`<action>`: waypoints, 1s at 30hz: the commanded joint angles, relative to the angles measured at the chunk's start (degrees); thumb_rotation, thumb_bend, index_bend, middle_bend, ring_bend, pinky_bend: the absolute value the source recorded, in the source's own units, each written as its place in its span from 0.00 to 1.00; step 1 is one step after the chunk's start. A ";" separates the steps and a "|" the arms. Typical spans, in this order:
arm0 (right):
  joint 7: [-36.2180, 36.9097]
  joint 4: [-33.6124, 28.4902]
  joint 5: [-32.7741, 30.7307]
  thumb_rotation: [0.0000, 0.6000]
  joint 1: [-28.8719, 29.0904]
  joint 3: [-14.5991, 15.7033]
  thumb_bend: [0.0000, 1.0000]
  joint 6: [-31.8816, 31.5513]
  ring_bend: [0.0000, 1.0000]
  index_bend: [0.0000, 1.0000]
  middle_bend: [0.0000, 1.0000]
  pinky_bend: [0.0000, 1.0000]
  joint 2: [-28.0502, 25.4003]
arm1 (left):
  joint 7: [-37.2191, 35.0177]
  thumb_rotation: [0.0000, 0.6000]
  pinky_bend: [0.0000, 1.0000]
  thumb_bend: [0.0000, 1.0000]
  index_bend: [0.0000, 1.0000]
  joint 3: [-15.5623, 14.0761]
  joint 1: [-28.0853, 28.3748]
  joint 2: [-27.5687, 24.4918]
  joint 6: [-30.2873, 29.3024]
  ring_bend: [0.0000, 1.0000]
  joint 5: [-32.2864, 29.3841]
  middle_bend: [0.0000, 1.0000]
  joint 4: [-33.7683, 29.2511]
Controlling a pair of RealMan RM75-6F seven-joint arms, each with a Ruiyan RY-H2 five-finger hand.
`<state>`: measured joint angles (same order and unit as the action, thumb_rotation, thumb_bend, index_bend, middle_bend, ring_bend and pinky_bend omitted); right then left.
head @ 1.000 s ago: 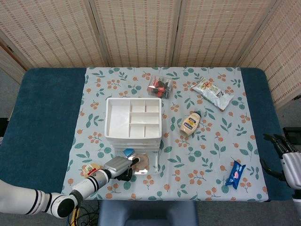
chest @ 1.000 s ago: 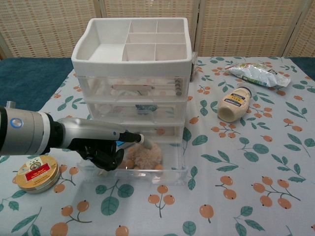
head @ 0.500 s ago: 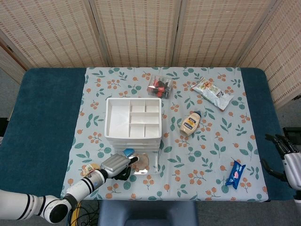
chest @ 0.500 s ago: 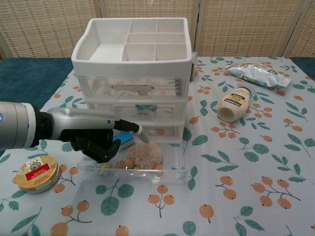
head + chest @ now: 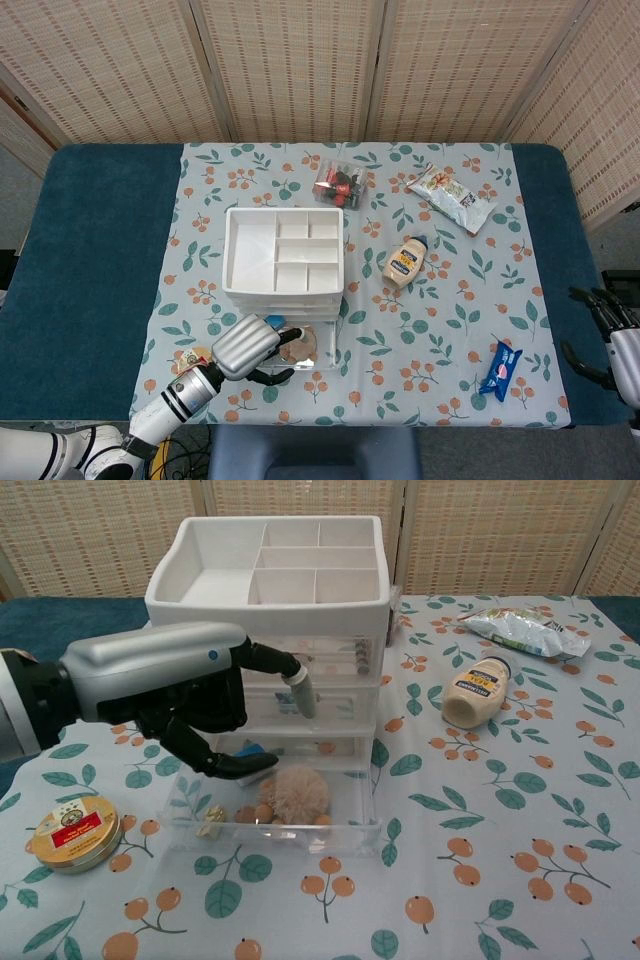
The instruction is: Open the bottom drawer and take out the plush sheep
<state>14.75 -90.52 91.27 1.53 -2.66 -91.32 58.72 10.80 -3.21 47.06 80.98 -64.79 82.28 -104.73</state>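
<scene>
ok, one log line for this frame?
bottom drawer: open | plush sheep: inside | left hand: above, empty | right hand: idle, table edge

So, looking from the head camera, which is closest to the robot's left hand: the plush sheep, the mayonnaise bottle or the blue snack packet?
From the left hand:
1. Plush sheep, just beside the hand, in the open bottom drawer.
2. Mayonnaise bottle, right of the drawer unit, mid-table.
3. Blue snack packet, farthest, near the table's front right corner.
</scene>
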 commanded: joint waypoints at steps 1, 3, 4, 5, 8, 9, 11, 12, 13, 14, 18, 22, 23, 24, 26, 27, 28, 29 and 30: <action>-0.16 -0.20 0.23 1.00 0.06 0.01 0.37 -0.05 0.18 0.12 0.24 0.25 -0.06 | -4.21 1.00 1.00 0.32 0.33 -1.17 -3.65 5.35 -8.45 1.00 13.26 1.00 10.71; -0.27 -0.34 0.29 1.00 0.06 0.01 0.37 -0.06 0.18 0.12 0.24 0.25 -0.11 | -3.69 1.00 1.00 0.32 0.33 -0.93 -3.77 7.07 -10.37 1.00 16.64 1.00 14.72; -0.33 -0.44 0.31 1.00 0.07 0.01 0.37 -0.05 0.18 0.12 0.24 0.25 -0.13 | -3.08 1.00 1.00 0.32 0.33 -0.83 -3.78 8.29 -11.13 1.00 18.35 1.00 17.34; -0.39 -0.51 0.33 1.00 0.07 0.02 0.37 -0.05 0.18 0.12 0.24 0.25 -0.15 | -2.58 1.00 1.00 0.32 0.33 -0.75 -3.76 9.09 -11.36 1.00 19.22 1.00 19.08; -0.63 -0.73 0.47 1.00 0.00 0.06 0.37 -0.17 0.18 0.12 0.24 0.25 -0.23 | -1.60 1.00 1.00 0.32 0.32 -0.43 -3.59 11.08 -10.81 1.00 20.37 1.00 22.95; -0.68 -0.82 0.46 1.00 -0.07 0.07 0.37 -0.25 0.18 0.12 0.24 0.25 -0.30 | -1.58 1.00 1.00 0.32 0.31 -0.26 -3.42 11.66 -10.59 1.00 20.76 1.00 24.24; -0.79 -0.96 0.39 1.00 -0.19 0.08 0.37 -0.36 0.18 0.12 0.24 0.25 -0.41 | -1.03 1.00 1.00 0.31 0.31 0.09 -3.11 12.40 -10.57 1.00 21.62 1.00 26.40; -0.84 -1.03 0.35 1.00 -0.25 0.10 0.37 -0.40 0.18 0.12 0.24 0.25 -0.48 | -0.35 1.00 1.00 0.31 0.31 0.32 -2.94 12.90 -10.73 1.00 22.28 1.00 27.91; -0.87 -1.08 0.34 1.00 -0.29 0.11 0.37 -0.41 0.18 0.12 0.24 0.25 -0.54 | 0.03 1.00 1.00 0.29 0.31 0.43 -2.79 13.24 -10.85 1.00 22.81 1.00 28.98; -0.92 -1.14 0.32 1.00 -0.31 0.12 0.37 -0.40 0.18 0.12 0.24 0.25 -0.60 | 0.38 1.00 1.00 0.28 0.31 0.46 -2.65 13.51 -10.93 1.00 23.33 1.00 30.00; -0.99 -1.27 0.26 1.00 -0.36 0.11 0.37 -0.38 0.18 0.12 0.24 0.25 -0.69 | 2.37 1.00 1.00 0.22 0.32 0.18 -2.06 14.58 -11.90 1.00 26.36 1.00 34.37; -0.96 -1.25 0.31 1.00 -0.27 0.10 0.37 -0.22 0.18 0.12 0.24 0.25 -0.62 | 4.14 1.00 1.00 0.21 0.33 -0.48 -1.33 15.33 -12.20 1.00 29.00 1.00 37.95; -0.96 -1.25 0.32 1.00 -0.24 0.10 0.37 -0.17 0.18 0.12 0.24 0.25 -0.59 | 4.41 1.00 1.00 0.21 0.33 -0.55 -1.14 15.49 -12.11 1.00 29.35 1.00 38.54; -0.95 -1.25 0.34 1.00 -0.23 0.10 0.37 -0.15 0.18 0.12 0.24 0.25 -0.57 | 4.58 1.00 1.00 0.21 0.33 -0.59 -0.89 15.70 -11.92 1.00 29.68 1.00 39.22; -0.97 -1.26 0.34 1.00 -0.22 0.09 0.37 -0.13 0.18 0.12 0.24 0.25 -0.57 | 5.00 1.00 1.00 0.21 0.33 -0.48 -0.45 15.99 -11.63 1.00 30.07 1.00 40.23; -0.98 -1.26 0.34 1.00 -0.23 0.08 0.37 -0.15 0.18 0.12 0.24 0.25 -0.58 | 5.41 1.00 1.00 0.21 0.33 -0.34 -0.13 16.20 -11.55 1.00 30.37 1.00 40.94; -0.98 -1.27 0.32 1.00 -0.25 0.08 0.37 -0.16 0.18 0.12 0.24 0.25 -0.59 | 5.77 1.00 1.00 0.21 0.33 -0.25 0.10 16.36 -11.52 1.00 30.63 1.00 41.51; -1.00 -1.29 0.32 1.00 -0.27 0.08 0.37 -0.17 0.18 0.12 0.24 0.25 -0.62 | 6.20 1.00 1.00 0.22 0.33 -0.18 0.32 16.51 -11.47 1.00 30.87 1.00 42.08; -1.03 -1.31 0.29 1.00 -0.29 0.08 0.37 -0.18 0.18 0.12 0.24 0.25 -0.65 | 6.80 1.00 1.00 0.21 0.33 -0.15 0.62 16.64 -11.33 1.00 31.20 1.00 42.82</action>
<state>13.72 -91.83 91.55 1.23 -2.58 -91.50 58.06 17.00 -3.46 47.27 97.34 -76.30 113.05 -62.58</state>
